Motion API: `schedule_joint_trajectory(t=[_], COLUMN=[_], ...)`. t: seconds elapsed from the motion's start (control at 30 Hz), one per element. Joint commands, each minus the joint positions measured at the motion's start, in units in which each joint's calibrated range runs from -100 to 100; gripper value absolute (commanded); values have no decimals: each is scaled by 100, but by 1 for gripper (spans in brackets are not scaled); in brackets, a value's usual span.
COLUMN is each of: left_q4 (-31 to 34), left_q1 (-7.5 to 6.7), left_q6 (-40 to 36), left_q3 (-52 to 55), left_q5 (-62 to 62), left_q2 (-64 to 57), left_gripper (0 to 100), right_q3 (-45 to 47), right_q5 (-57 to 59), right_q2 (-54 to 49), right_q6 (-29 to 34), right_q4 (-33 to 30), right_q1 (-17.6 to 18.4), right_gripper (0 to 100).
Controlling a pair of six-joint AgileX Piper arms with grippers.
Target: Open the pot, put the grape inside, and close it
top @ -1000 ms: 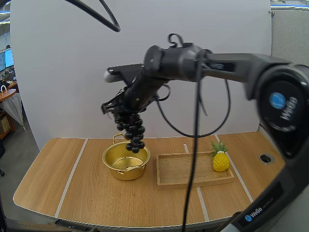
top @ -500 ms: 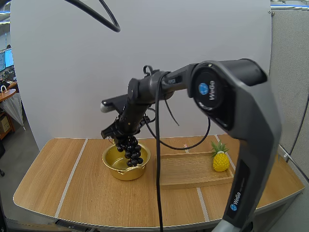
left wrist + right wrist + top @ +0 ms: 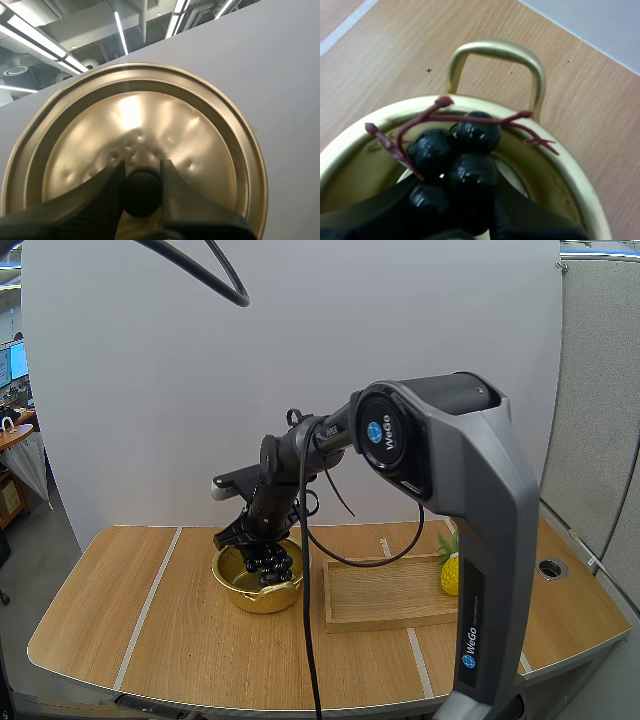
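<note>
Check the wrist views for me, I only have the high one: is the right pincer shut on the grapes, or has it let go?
Observer: Shut. The right pincer pinches the grapes between its tips, inside the pot.
Operator: Where's the lid?
Observer: In the left pincer, which grips the lid by its black knob.

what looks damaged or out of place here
The lid, held by its knob in the left gripper, has several shallow dents near the knob. Otherwise nothing stands out: the grapes hang into the upright pot from the right gripper, nothing spilled.
</note>
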Motion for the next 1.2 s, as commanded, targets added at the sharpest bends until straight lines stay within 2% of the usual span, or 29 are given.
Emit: schedule_joint_trajectory(t=[0.0,0.5,0.57,0.6,0.63,0.7,0.73,0.93,1.17], left_q4=[-4,-4,-4,-4,-4,-4,-4,-4,-4], left_q1=[-12,-12,-12,-12,-12,-12,-12,-12,-12], left_q6=[-30,-30,-30,-30,-30,-30,-30,-30,-30], left_q3=[-35,-35,-35,-35,-35,-35,-35,-35,-35], left_q5=[-204,-204,-204,-204,-204,-204,-204,-204,-204], left_q2=[-28,-28,-28,-28,-28,-28,-28,-28,-28], left_gripper=[0,0,0,0,0,0,0,0,0], right_q3=[-31,-46,-46,-46,-46,-46,-46,-46,-46], right_q5=[-20,-604,-653,-658,-658,-658,-658,-481,-17], right_q2=[117,480,480,480,480,480,480,224,-681], right_q6=[-13,-28,-50,-50,-50,-50,-50,-50,-50], right_q4=[-31,-8,4,4,4,4,4,92,92], right_q1=[6,6,6,6,6,6,6,6,6], right_gripper=[0,0,18,31,47,86,100,100,100])
